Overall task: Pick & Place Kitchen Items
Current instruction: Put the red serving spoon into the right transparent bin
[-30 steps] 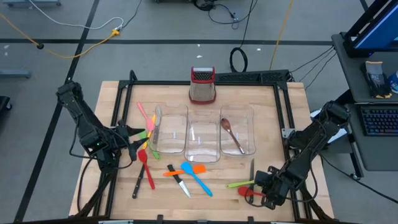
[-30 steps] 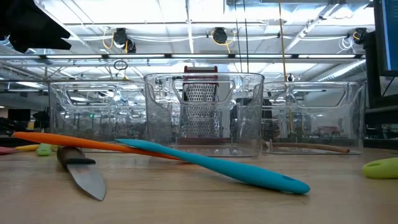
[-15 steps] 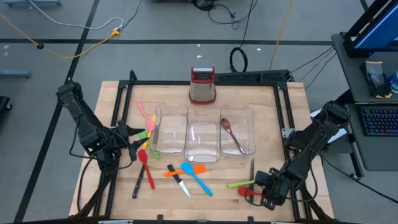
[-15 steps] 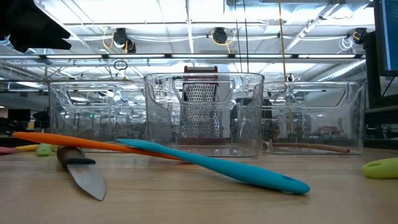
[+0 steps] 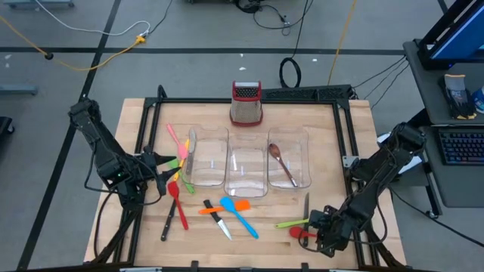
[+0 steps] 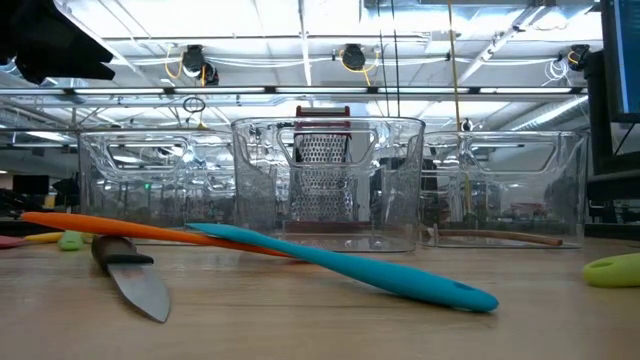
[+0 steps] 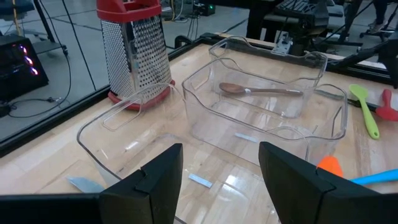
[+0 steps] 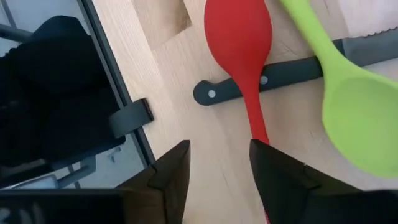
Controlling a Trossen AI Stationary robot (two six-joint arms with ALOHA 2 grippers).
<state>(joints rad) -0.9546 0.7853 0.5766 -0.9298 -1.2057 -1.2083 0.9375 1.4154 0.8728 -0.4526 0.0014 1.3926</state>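
Right gripper point(image 8: 214, 168) jaws now apart.

Wooden table point(image 5: 136, 113): three clear bins point(image 5: 246, 162) midway, grater point(image 5: 246, 103) behind, utensils point(image 5: 227, 211) scattered in front.

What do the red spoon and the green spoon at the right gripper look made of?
Red spoon: apparently silicone or soft plastic, one uniform matte colour with smooth rounded edges. Green spoon: likely the same, a matte lime bowl with only a faint sheen. Neither shows metal glint or wood grain.
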